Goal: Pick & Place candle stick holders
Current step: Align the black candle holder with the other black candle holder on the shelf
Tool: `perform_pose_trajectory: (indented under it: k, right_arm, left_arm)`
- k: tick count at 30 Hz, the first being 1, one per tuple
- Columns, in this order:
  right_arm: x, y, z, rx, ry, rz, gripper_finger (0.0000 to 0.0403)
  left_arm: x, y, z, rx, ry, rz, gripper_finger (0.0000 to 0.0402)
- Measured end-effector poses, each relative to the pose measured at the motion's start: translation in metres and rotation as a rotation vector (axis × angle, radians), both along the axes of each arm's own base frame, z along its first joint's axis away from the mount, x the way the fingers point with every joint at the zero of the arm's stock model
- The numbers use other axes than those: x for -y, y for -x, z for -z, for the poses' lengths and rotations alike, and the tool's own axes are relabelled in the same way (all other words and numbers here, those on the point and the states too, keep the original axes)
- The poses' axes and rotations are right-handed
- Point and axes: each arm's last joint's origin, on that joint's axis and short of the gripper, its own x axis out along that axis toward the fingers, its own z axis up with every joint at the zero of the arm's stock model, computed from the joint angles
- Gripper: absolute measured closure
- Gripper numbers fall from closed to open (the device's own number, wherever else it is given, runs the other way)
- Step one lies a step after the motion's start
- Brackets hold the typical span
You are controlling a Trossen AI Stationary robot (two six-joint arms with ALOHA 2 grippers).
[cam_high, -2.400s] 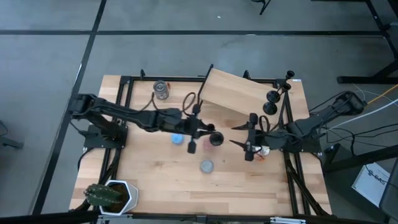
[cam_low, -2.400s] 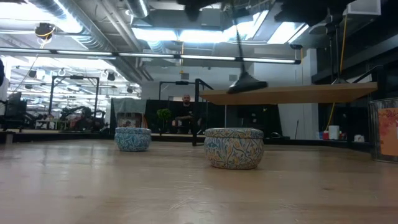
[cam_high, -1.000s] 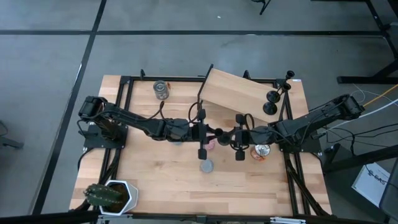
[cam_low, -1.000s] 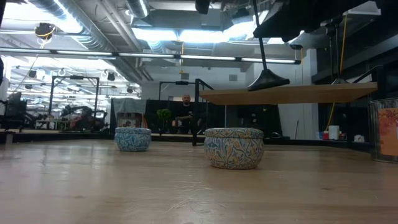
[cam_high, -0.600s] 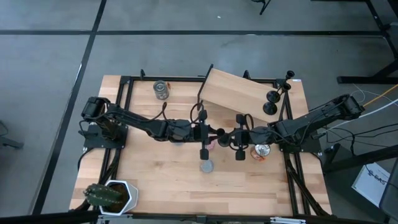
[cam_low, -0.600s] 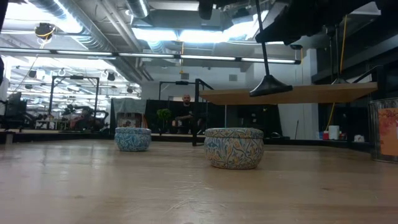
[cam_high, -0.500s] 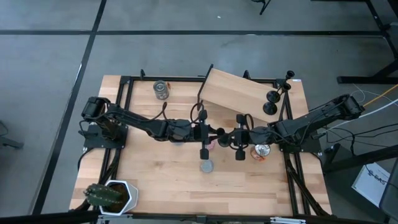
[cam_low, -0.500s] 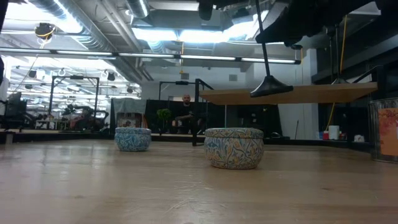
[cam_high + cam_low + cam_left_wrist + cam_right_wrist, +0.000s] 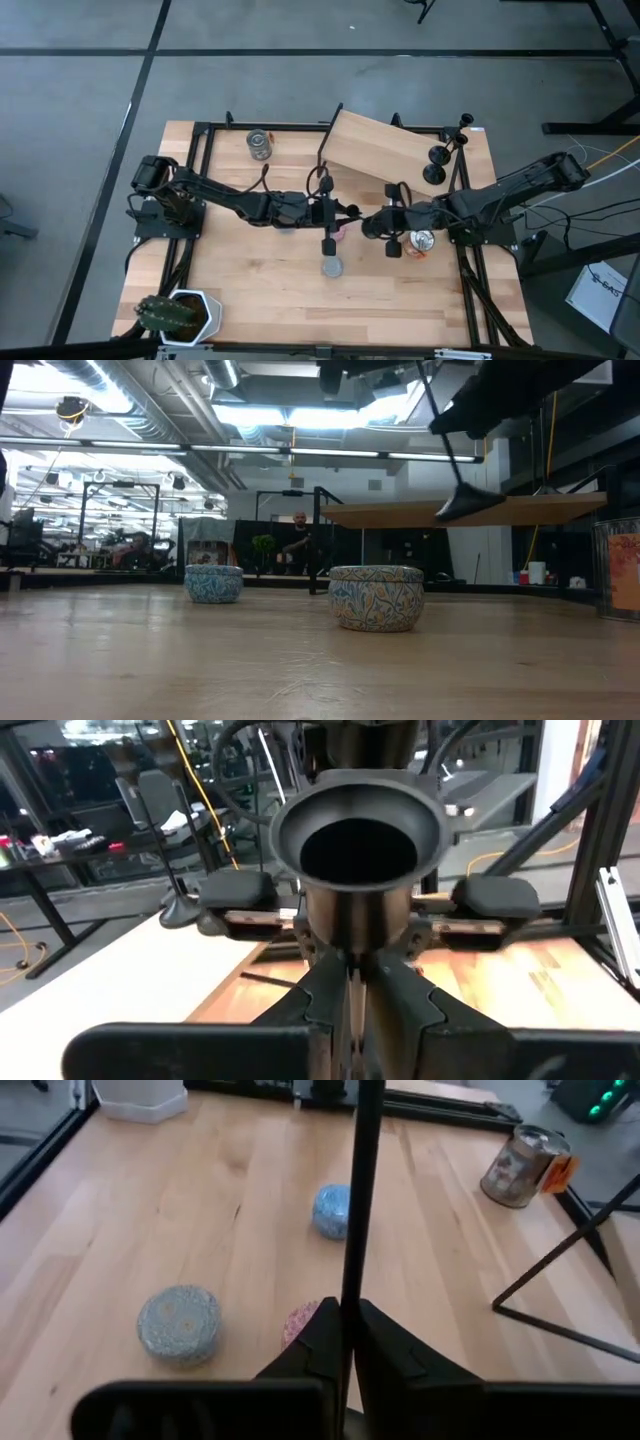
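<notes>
One black candle stick holder [image 9: 455, 460] hangs tilted above the table's middle, its round base [image 9: 470, 507] lowest and its cup top [image 9: 360, 845] highest. My left gripper [image 9: 345, 212] reaches in from the left and is shut just under the cup. My right gripper [image 9: 368, 224] comes from the right and is shut lower on the thin stem [image 9: 355, 1200]. Two more holders [image 9: 438, 155] [image 9: 432, 176] stand on their bases at the far right. My left gripper pinches the stem right below the cup's neck [image 9: 350, 952] between its two fingertips, coming in about level from the table's left. The cup stands above the fingers. My right gripper pinches the stem [image 9: 347, 1295] farther down, from the table's right and slanting down. The fingers lie across the stem, and the holder is clear of the table, base tilted toward the right.
A raised wooden board [image 9: 375, 150] stands at the far middle. Blue [image 9: 332, 1210], pink [image 9: 300, 1320] and grey [image 9: 331, 268] round tins lie under the grippers. Shiny cans stand at the far left [image 9: 260, 145] and right [image 9: 420, 243], a potted cactus [image 9: 180, 313] near left.
My right gripper has shifted a little downward. The holder has tipped from nearly upright to slanted: its base has swung right and slightly down, while its top has stayed by my left gripper.
</notes>
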Motion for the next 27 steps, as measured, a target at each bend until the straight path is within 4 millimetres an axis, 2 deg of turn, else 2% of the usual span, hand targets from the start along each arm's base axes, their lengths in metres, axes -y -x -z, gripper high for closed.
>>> perform_pose_trajectory:
  k: [10,17,22,27]
  right_arm:
    - [0.016,0.046,-0.033,0.089,-0.094,0.05,0.0384]
    - [0.03,0.085,-0.05,0.148,-0.159,0.076,0.0384]
    - [0.042,0.114,-0.055,0.185,-0.196,0.111,0.0384]
    - [0.055,0.139,-0.054,0.226,-0.197,0.287,0.0385]
  left_arm:
    - [0.004,0.006,-0.012,0.022,-0.041,-0.025,0.0376]
    - [-0.001,0.007,-0.008,-0.016,-0.045,-0.106,0.0387]
    - [-0.007,0.005,-0.006,-0.025,-0.026,0.011,0.0396]
    - [-0.018,0.003,-0.005,-0.037,0.008,0.054,0.0399]
